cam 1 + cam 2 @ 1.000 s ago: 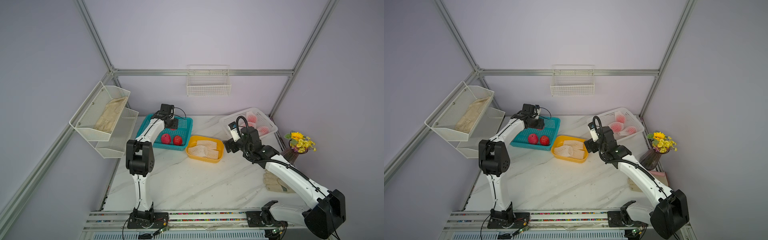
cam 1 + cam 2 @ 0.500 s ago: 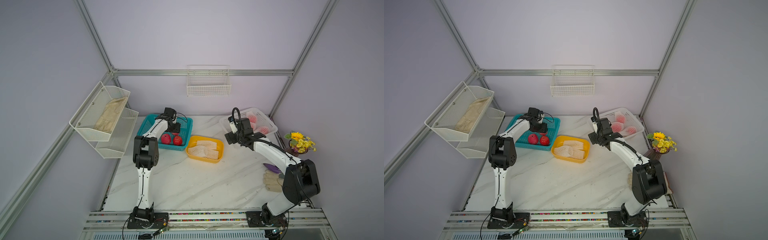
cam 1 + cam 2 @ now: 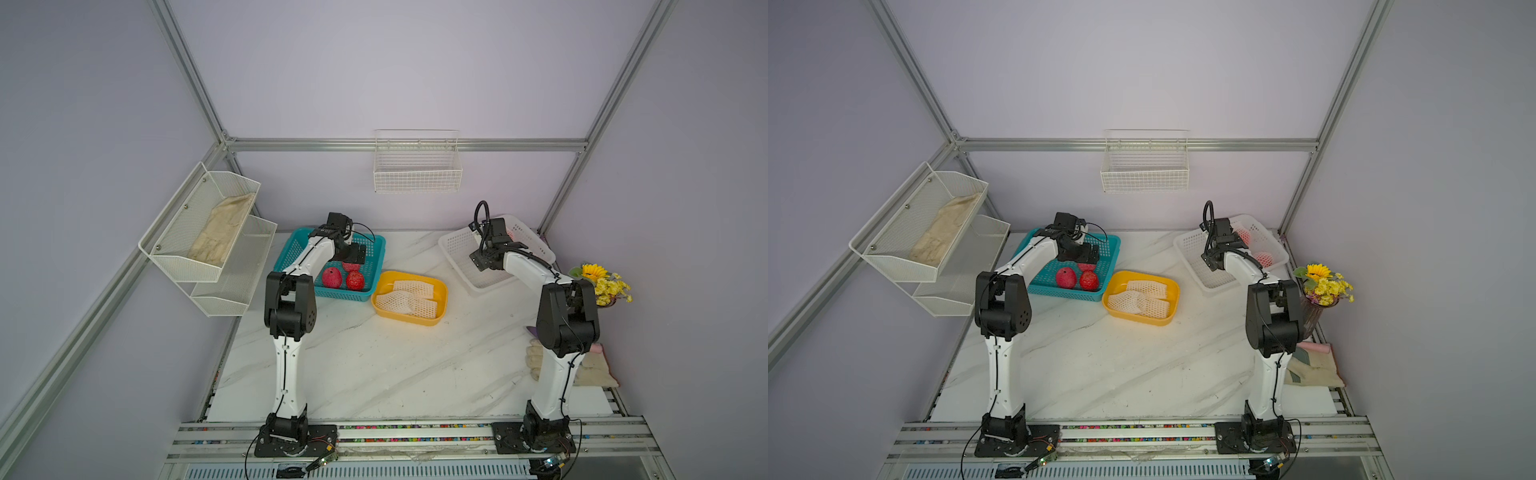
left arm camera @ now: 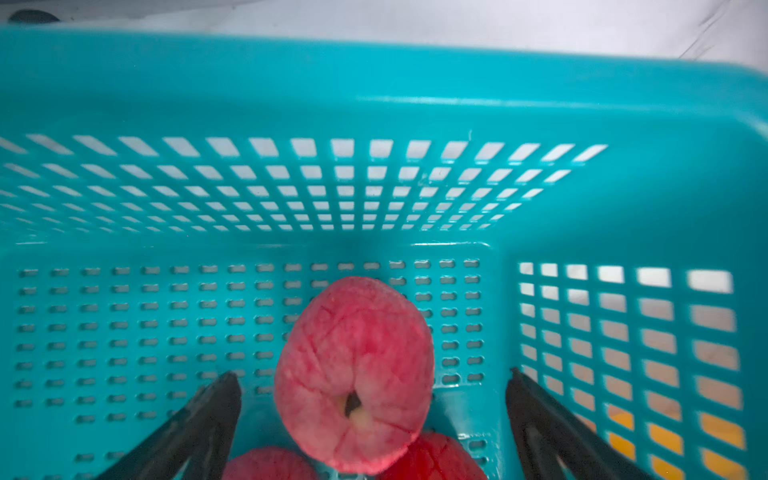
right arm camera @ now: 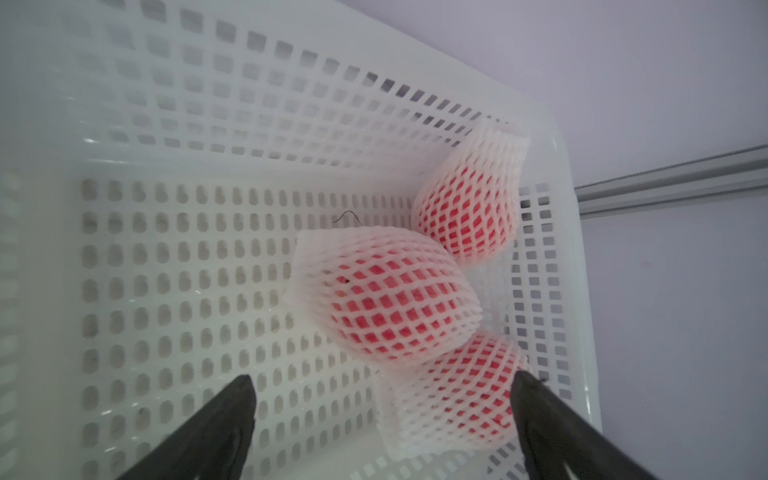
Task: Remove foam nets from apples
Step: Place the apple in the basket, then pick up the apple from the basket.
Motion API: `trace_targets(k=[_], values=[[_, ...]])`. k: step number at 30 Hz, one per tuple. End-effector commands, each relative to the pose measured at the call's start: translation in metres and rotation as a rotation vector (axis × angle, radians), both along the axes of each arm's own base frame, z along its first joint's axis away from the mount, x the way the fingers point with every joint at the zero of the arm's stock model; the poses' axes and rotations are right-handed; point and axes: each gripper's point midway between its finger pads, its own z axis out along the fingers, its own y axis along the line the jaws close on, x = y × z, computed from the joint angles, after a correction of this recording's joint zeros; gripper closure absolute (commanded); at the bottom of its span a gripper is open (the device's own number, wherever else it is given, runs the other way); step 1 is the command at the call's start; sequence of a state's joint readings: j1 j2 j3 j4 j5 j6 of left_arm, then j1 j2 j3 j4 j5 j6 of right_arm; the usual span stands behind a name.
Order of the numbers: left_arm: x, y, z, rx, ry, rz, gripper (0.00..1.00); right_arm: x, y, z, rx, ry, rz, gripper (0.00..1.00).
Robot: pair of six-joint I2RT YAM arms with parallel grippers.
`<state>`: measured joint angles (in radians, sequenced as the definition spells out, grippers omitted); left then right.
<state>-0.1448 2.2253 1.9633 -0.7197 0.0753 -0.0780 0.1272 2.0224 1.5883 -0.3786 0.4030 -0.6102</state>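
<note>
Left gripper: my left gripper (image 4: 372, 376) hangs inside the teal perforated plastic basket (image 4: 374, 83) at the far left of the white marble-patterned tabletop (image 3: 374, 365). Its two black fingers (image 4: 216, 399) stand wide apart and grip nothing.
Released fruit: a bare round red apple (image 4: 353, 374), stem dimple toward the wrist camera, sits between those fingers and clear of both. It overlaps two more bare red apples (image 3: 331, 277) nearer in the basket; I cannot tell whether it rests on them.
Change, left side: a second earlier I counted two bare fruits here, with the gripper over the basket's far edge. Now a third shows red beneath the gripper in both top views.
Right gripper: my right gripper (image 5: 382, 378) hovers over the white rigid plastic lattice basket (image 5: 166, 249) at the far right, jaws spread wide, holding nothing.
Netted apples: three red netted apples (image 5: 390, 299), each in a white foam mesh sleeve, cluster touching in that basket's far right corner. One lies just beside a fingertip; I cannot judge contact.
Change, right side: a second earlier this arm stretched low, with its gripper between the tray and the white basket. Now its upper link stands upright and the gripper is over the basket.
Removed nets: empty white foam nets (image 3: 409, 297) lie flat in the yellow oval plastic tray (image 3: 441, 293), between the two baskets and nearer, as before.
</note>
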Motion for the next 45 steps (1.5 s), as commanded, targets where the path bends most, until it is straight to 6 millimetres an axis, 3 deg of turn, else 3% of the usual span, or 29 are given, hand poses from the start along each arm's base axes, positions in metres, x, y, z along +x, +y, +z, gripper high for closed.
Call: trace_targets(k=[1, 7, 12, 20, 30, 37, 45], values=[[-0.004, -0.003, 0.095, -0.063, -0.184, -0.013, 0.00, 0.003, -0.012, -0.010, -0.141, 0.095, 0.080, 0.03], [-0.031, -0.006, 0.126, -0.113, -0.240, -0.025, 0.00, 0.016, -0.024, -0.029, -0.200, 0.160, 0.132, 0.03], [-0.052, -0.008, 0.139, -0.151, -0.255, -0.032, 0.00, 0.028, -0.033, -0.045, -0.265, 0.210, 0.146, 0.03], [-0.072, -0.010, 0.130, -0.175, -0.222, -0.039, 0.00, 0.048, -0.046, -0.062, -0.313, 0.211, 0.150, 0.03], [-0.078, -0.015, 0.108, -0.217, -0.157, -0.027, 0.00, 0.070, -0.065, -0.073, -0.357, 0.146, 0.100, 0.03], [-0.079, -0.017, 0.104, -0.239, -0.144, -0.017, 0.00, 0.069, -0.066, -0.067, -0.413, 0.100, 0.098, 0.03], [-0.083, -0.018, 0.102, -0.243, -0.139, -0.026, 0.00, 0.068, -0.065, -0.088, -0.396, 0.146, 0.103, 0.03]])
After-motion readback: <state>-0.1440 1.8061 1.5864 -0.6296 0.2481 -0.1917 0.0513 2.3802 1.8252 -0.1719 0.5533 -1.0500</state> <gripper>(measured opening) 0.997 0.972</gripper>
